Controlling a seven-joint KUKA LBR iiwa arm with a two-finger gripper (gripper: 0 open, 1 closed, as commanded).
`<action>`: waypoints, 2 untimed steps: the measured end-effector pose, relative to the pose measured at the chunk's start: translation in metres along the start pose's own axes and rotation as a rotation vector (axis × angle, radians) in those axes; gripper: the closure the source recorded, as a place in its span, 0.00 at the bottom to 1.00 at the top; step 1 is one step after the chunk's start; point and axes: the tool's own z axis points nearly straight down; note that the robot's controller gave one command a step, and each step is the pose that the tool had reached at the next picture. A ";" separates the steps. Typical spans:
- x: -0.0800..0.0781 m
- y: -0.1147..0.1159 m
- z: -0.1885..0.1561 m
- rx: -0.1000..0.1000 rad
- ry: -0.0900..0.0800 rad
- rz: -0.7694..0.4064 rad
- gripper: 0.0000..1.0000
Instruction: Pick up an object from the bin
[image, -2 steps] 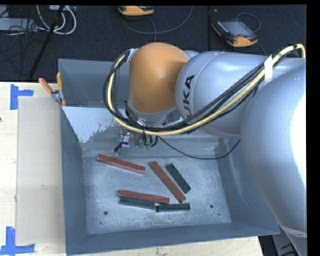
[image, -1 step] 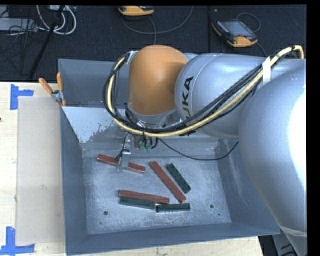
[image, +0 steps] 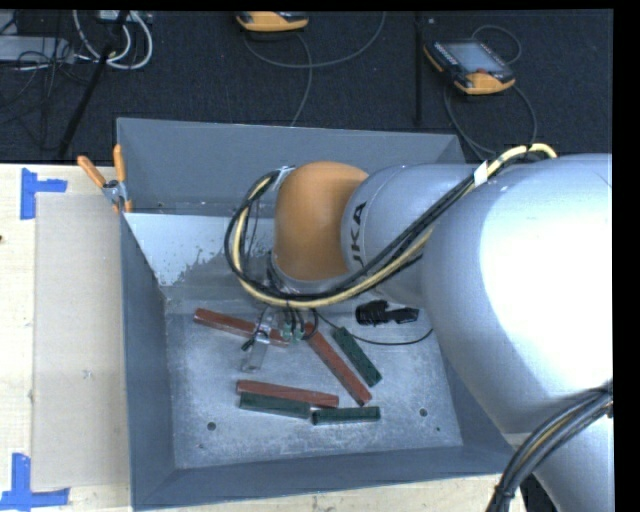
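Pincer hangs low at one end of a reddish-brown bar on the bin floor; its width cannot be told. Reach step, likely; next, close squarely and lift.

One camera on this, set high above the grey bin and looking down into it at a slight slant, so the far wall shows its inner face. We're close in: the bin spans most of the view, and the arm bulks in large from the right.
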 end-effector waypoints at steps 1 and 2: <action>-0.002 0.002 -0.005 -0.004 -0.007 -0.001 1.00; 0.009 0.009 -0.131 -0.009 -0.014 -0.018 1.00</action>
